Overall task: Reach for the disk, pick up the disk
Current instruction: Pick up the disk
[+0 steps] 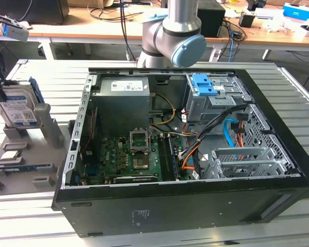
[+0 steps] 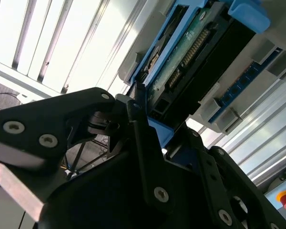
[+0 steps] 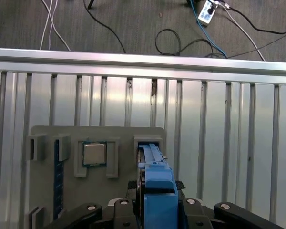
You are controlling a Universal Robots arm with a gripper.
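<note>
The disk (image 1: 18, 107) stands on edge in a gray holder (image 1: 50, 128) near the slatted table's (image 1: 41, 72) edge at the exterior view's left, the gripper (image 3: 156, 185) clamped on its upper end; an open computer case (image 1: 195, 206) sits to its right

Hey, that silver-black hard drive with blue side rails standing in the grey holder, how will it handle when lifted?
The silver-black metal hard drive is probably rigid and heavy for its size, given its metal case. Standing on edge in the grey holder, it may tip once freed. Its exposed green circuit board looks fragile.
</note>
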